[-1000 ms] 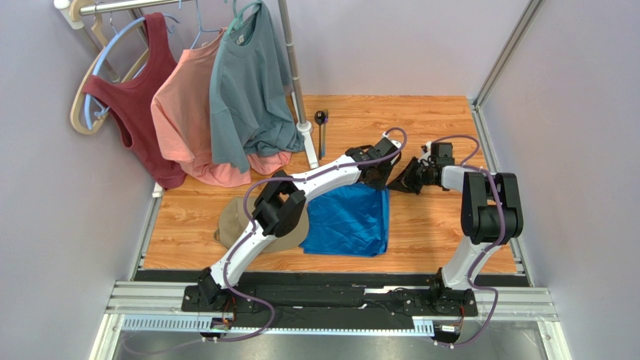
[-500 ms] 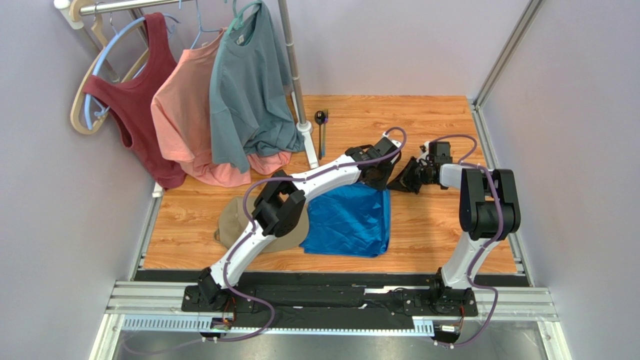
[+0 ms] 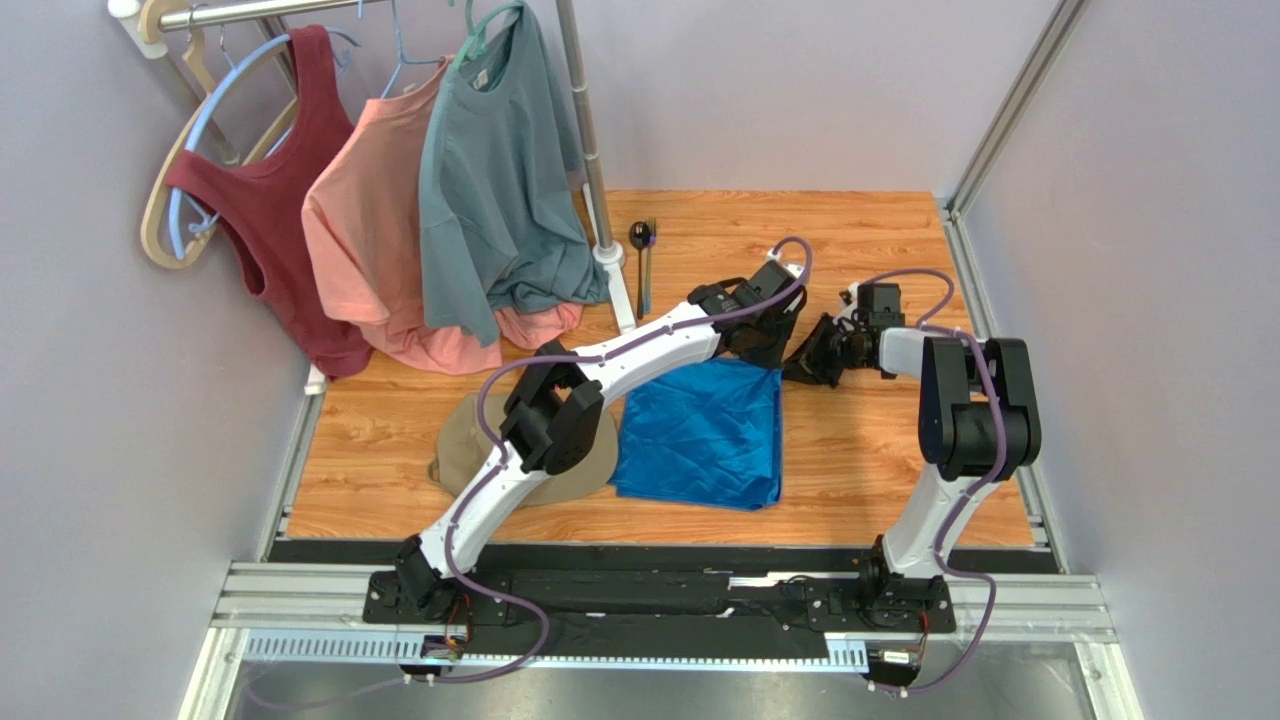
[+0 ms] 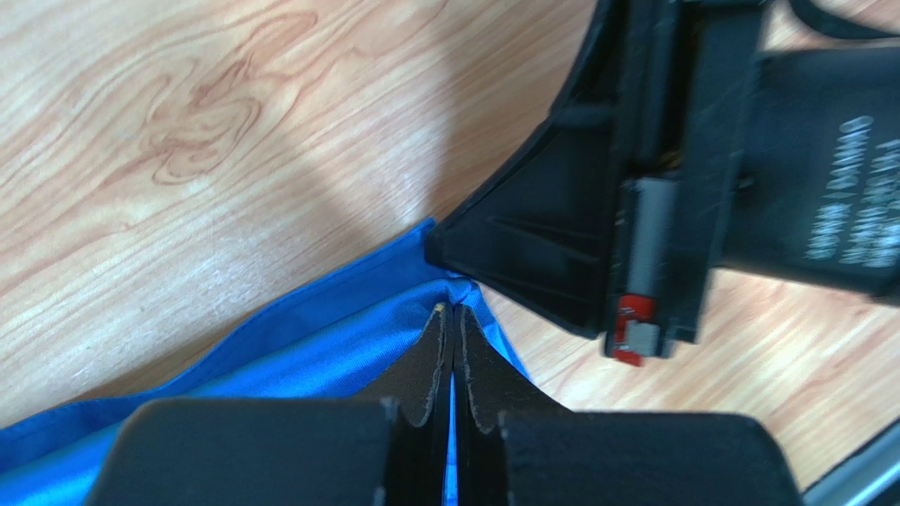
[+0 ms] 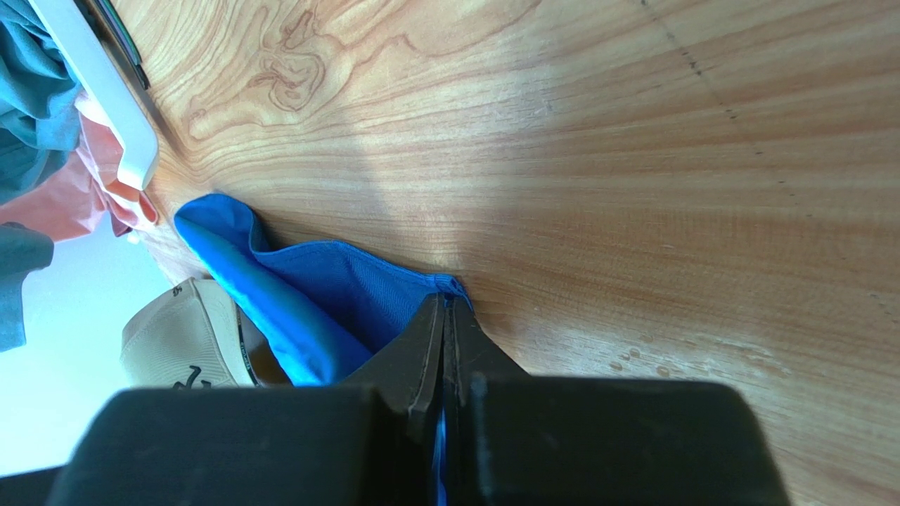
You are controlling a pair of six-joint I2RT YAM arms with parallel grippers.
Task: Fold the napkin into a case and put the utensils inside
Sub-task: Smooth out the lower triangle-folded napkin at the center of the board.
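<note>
The bright blue napkin (image 3: 700,438) lies flat in the middle of the wooden table, its far right corner pinched from both sides. My left gripper (image 3: 766,357) is shut on that corner (image 4: 454,309), and blue cloth (image 4: 264,369) shows between its pads. My right gripper (image 3: 796,365) is shut on the same corner from the right (image 5: 446,304), with the napkin (image 5: 317,279) bunched behind it. The utensils, a black-bowled spoon (image 3: 640,236) and a fork (image 3: 649,273), lie side by side at the far edge by the rack's foot. No case shape shows.
A tan cap (image 3: 455,446) sits left of the napkin, partly under my left arm. A clothes rack pole (image 3: 589,135) with a white foot (image 3: 616,285) stands at the back left, hung with a grey-teal shirt (image 3: 489,165), a salmon top and a maroon top. Walls close both sides.
My left gripper has closed fully on the napkin's far right corner. The left arm has shifted slightly right and away, and the napkin has slid a little to the right. The right arm stays put.
</note>
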